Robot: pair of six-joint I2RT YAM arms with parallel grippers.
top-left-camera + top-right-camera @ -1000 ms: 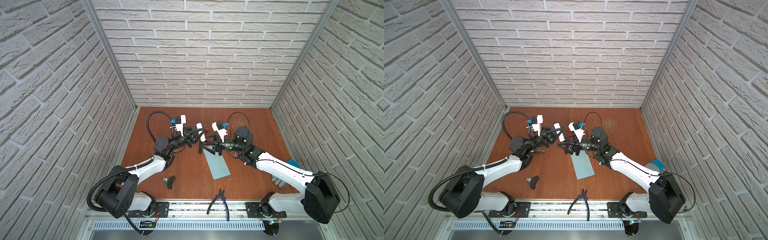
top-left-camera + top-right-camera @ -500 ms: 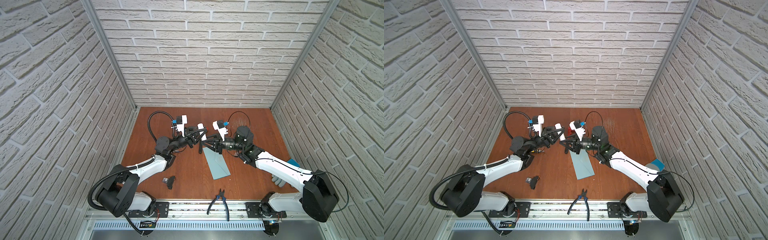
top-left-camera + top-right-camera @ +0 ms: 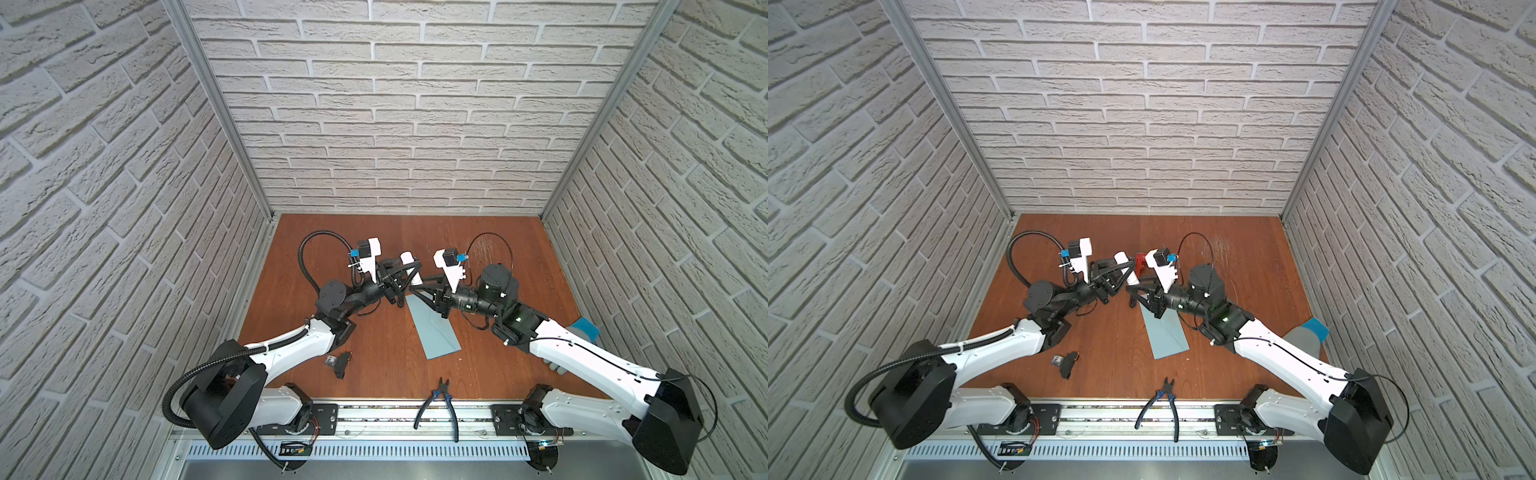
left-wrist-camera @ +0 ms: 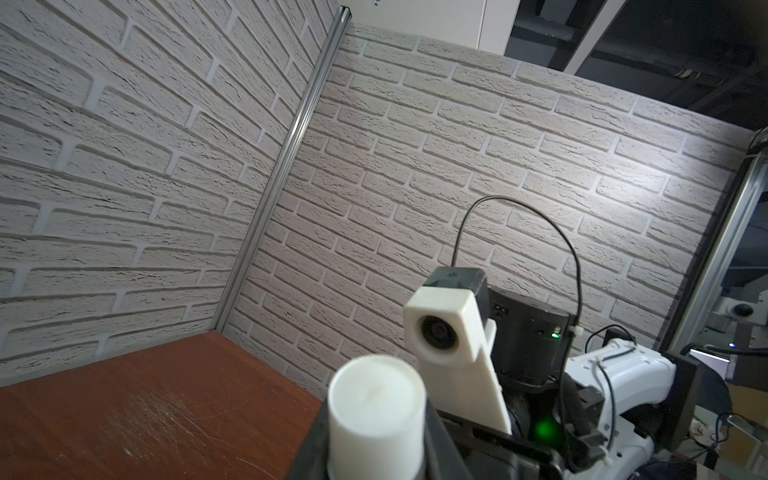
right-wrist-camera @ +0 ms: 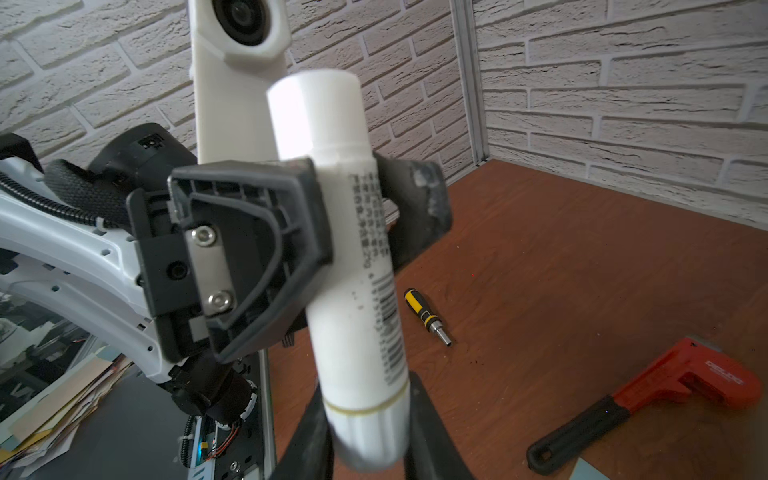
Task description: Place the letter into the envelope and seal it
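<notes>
The light blue-grey envelope [image 3: 434,332] [image 3: 1167,332] lies flat on the wooden table, partly under my right wrist, in both top views. The letter is hidden. Above the envelope's far end both grippers hold one white glue stick [image 3: 409,266] [image 3: 1125,266] [image 5: 353,270] between them. My left gripper [image 3: 404,272] [image 3: 1120,272] [image 4: 374,457] is shut on the stick just below its cap. My right gripper [image 3: 415,283] [image 3: 1133,287] [image 5: 365,436] is shut on the ribbed bottom end. In the left wrist view only the cap end [image 4: 376,411] shows.
A red tool with a black handle [image 5: 681,382] [image 3: 1140,262] and a yellow-black screwdriver bit [image 5: 426,316] lie beyond the grippers. Blue-handled pliers [image 3: 440,399] rest at the front edge, a small black part [image 3: 338,362] front left, and a grey glove with blue cuff [image 3: 582,330] right.
My right gripper was already at the glue stick held by the left gripper and has shut on its bottom end. The left gripper has kept its grip and barely moved.
</notes>
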